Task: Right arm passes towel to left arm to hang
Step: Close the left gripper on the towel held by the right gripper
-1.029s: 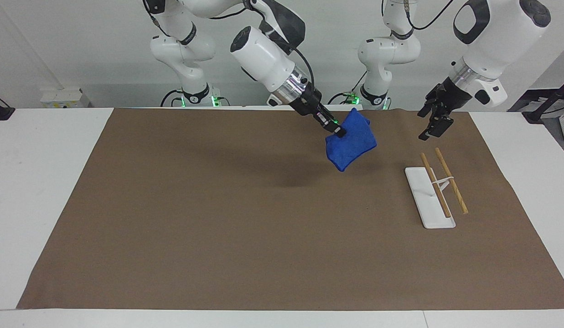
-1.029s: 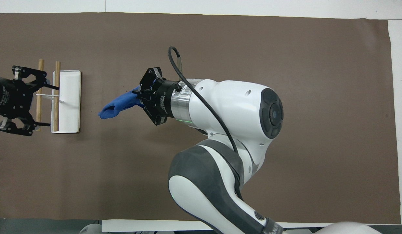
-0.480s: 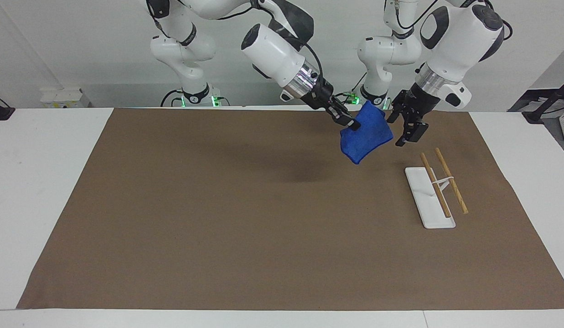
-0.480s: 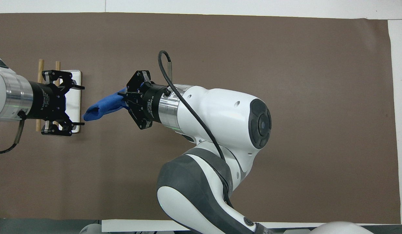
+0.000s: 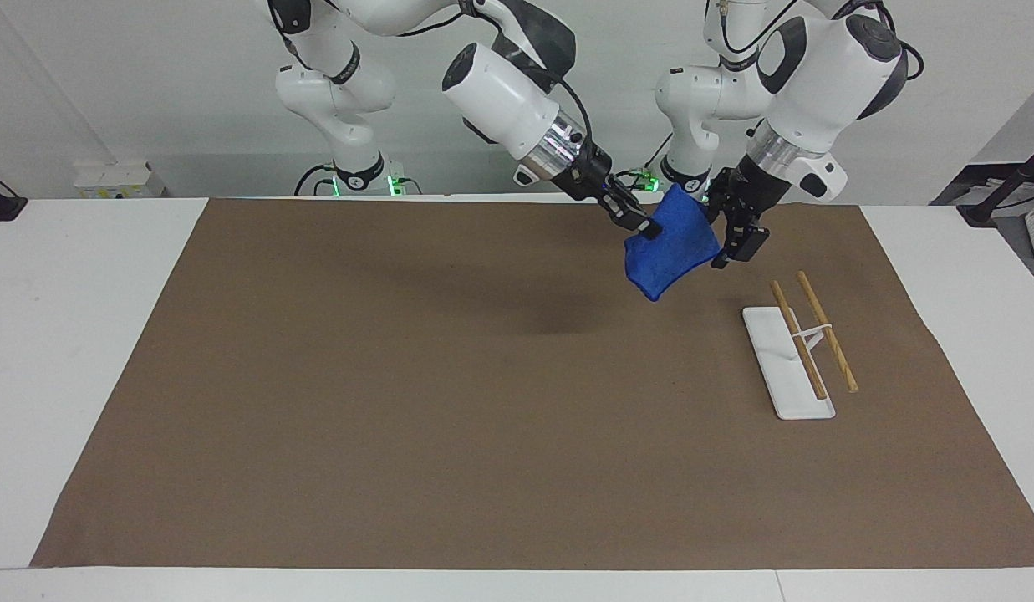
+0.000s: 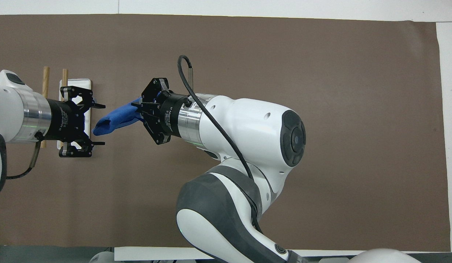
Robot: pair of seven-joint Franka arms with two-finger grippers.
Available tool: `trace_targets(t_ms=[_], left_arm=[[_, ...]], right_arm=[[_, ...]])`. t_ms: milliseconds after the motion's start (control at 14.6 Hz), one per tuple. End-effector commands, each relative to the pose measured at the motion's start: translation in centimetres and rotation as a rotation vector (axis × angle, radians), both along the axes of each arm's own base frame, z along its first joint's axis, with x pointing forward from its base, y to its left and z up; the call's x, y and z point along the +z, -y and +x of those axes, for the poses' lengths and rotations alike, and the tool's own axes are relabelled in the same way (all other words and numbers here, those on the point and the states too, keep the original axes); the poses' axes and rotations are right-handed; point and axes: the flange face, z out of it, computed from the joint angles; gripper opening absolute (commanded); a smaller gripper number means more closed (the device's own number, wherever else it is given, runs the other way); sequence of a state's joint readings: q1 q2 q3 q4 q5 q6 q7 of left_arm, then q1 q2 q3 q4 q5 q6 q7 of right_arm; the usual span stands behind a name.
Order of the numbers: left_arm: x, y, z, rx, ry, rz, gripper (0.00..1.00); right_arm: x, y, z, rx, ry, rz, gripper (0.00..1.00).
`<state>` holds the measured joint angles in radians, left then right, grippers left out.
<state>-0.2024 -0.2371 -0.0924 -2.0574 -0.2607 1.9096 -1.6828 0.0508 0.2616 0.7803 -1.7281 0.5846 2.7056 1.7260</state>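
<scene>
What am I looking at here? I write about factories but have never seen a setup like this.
Two white robot arms work at a table covered by a brown mat. One picture faces the robots from across the table; the other looks down from above them. The right gripper is shut on a blue towel, holding it in the air. The left gripper is open, its fingers on either side of the towel's free end, ready to take it. On the mat stands a small white rack with two wooden rods.
</scene>
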Motion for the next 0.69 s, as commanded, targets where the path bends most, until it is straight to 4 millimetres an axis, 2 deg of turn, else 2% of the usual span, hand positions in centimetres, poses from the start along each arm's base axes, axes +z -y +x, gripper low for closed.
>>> trace_targets(t_ms=[0,69,206,480,549,618], left_arm=[[-0.36,-0.26,-1.5,0.02,0.012,-0.015,0.76],[-0.34,-0.26,-1.47,0.021,0.015,-0.017,0.72],[-0.28,-0.2,-1.44,0.025,0.016,-0.027,0.56],[-0.42,-0.19,-1.53,0.025,0.012,-0.031,0.13],[-0.42,-0.26,-1.5,0.027,0.012,-0.031,0.06],[-0.43,-0.32,-1.49,0.028,0.011,-0.031,0.02]], right_arm=[[0.25,-0.31,0.39,-0.006,-0.014,0.033,0.0],[0.25,-0.31,0.39,-0.006,-0.014,0.033,0.0],[0.25,-0.31,0.39,-0.006,-0.014,0.033,0.0],[0.25,-0.31,0.39,-0.005,-0.012,0.032,0.0],[0.25,-0.31,0.39,-0.005,-0.012,0.032,0.0],[0.25,-0.31,0.39,-0.005,-0.012,0.032,0.0]])
